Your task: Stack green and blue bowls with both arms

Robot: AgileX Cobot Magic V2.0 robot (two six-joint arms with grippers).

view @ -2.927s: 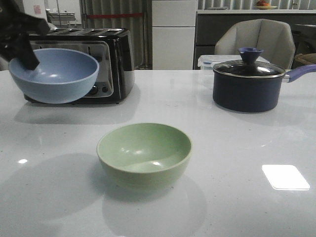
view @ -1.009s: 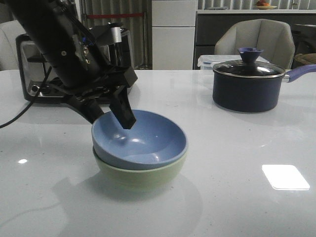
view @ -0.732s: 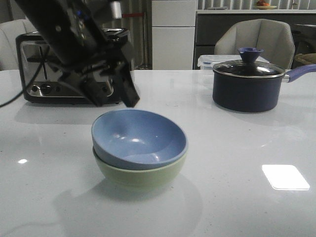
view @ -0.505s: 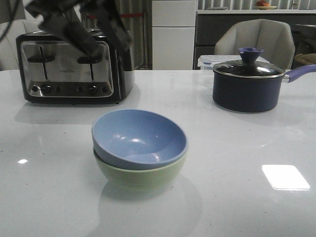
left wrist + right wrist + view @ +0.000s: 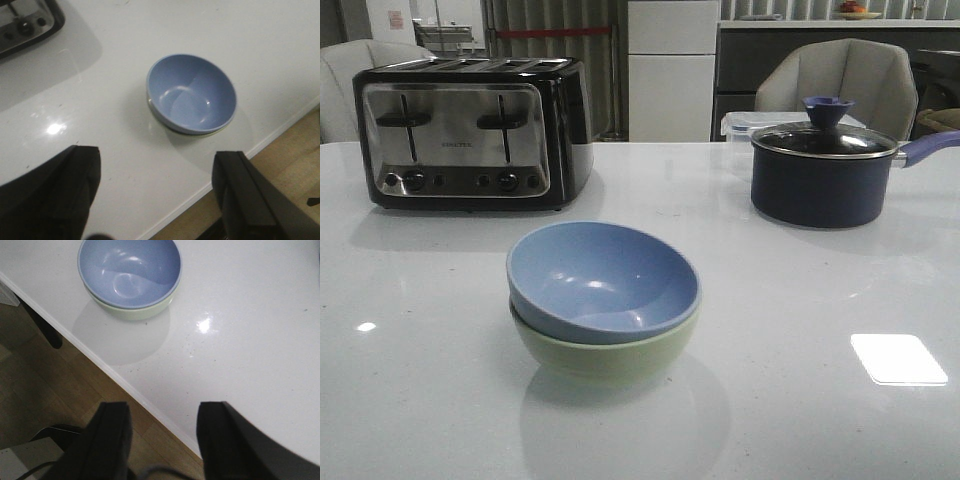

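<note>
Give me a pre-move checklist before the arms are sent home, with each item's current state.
1. Blue bowl nested inside green bowl: ok.
2. Stack level: not ok, the blue bowl sits slightly tilted.
3. Left end effector open, holding nothing, away from the stack: ok.
4. Right end effector open, holding nothing, away from the stack: ok.
5. Toaster and saucepan apart from the stack: ok.
6. Stack away from the table edge: ok, though fairly near it.

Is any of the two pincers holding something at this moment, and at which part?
Nothing is held. The left pincer and right pincer are both open and empty, above the table. The blue bowl sits free in the green bowl.
</note>
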